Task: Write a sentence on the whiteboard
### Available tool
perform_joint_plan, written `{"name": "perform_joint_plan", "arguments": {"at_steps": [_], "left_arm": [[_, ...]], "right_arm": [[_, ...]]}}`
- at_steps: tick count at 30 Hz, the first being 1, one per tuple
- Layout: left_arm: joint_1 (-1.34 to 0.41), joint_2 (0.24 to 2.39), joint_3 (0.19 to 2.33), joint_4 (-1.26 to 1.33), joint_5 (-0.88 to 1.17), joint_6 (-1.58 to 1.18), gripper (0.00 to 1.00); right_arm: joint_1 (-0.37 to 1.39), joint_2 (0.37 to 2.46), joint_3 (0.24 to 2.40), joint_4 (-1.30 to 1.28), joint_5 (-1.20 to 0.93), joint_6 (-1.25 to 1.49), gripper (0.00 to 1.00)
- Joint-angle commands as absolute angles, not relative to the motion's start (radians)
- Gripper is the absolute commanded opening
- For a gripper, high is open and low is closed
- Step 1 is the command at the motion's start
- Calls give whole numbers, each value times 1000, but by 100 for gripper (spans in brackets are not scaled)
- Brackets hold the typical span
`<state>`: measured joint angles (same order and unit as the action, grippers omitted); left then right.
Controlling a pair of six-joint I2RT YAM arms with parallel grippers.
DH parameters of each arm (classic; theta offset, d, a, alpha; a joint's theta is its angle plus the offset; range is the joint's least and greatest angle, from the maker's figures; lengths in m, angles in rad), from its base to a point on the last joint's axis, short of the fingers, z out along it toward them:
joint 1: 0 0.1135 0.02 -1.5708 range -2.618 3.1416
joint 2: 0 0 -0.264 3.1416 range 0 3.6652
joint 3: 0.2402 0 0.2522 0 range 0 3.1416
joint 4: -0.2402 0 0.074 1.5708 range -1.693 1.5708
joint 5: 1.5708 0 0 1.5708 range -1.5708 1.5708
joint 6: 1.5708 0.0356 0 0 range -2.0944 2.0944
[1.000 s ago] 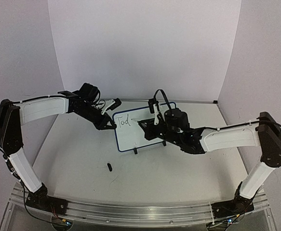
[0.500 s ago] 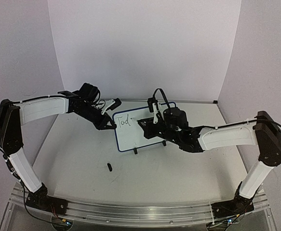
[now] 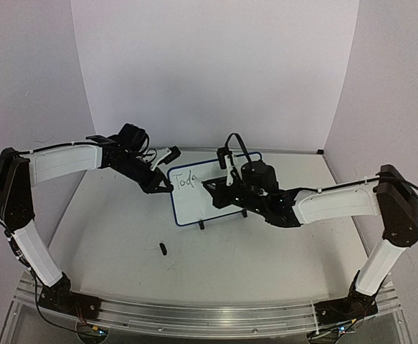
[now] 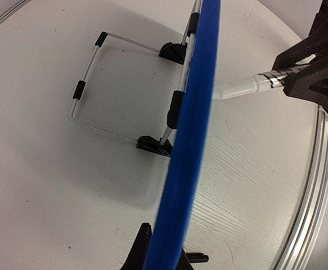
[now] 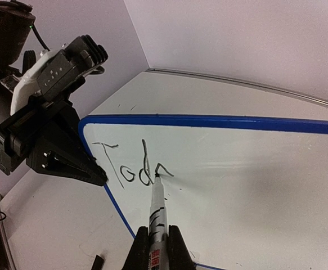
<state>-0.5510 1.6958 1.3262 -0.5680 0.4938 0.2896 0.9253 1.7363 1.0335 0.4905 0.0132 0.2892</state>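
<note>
Fingers of the right gripper (image 5: pixel 154 252): clenched on the marker (image 5: pixel 157 216) low on its barrel. The shaft runs straight out ahead of them, and its tip rests on the board face.
Fingers of the left gripper (image 4: pixel 166 256): pinched on the whiteboard (image 4: pixel 200 84) at its left edge, one finger on each side of the blue rim (image 5: pixel 209 121). The rim runs up and away from them in the left wrist view.
Where the sentence is: the sentence (image 5: pixel 131 166) so far reads roughly "Toda". It lies just ahead of the right fingers, ending at the marker tip, and just beside the left fingertip.
Where the board stands: tilted back on its wire stand (image 4: pixel 88 84) and two clip feet (image 4: pixel 151 144), which sit beyond and to one side of the left fingers.
How the board will handle: probably light and stiff, with a slick face. On such a thin stand it would likely slide or tip backward under pen pressure unless held.
Where to hold the board: on the rim, where the left fingers sit. That is clear of the writing area and opposes the push of the pen.
How the marker will handle: light, rigid and smooth-barrelled. Gripped this far back from the tip, it could pivot if pressed hard, so light contact seems wise.
Loose item: a small black piece (image 3: pixel 163 249), perhaps the cap, lies on the table (image 3: pixel 108 236) well in front of both sets of fingers.
</note>
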Motion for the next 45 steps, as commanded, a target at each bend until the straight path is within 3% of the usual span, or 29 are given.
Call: {"name": "perform_joint_plan", "arguments": {"at_steps": [1, 45], "left_arm": [[-558, 1724, 1339, -594, 439, 312, 0], [-562, 1729, 1341, -597, 435, 315, 0]], "right_arm": [[920, 1742, 1019, 480, 56, 296, 0], [920, 1716, 1010, 475, 112, 288, 0]]}}
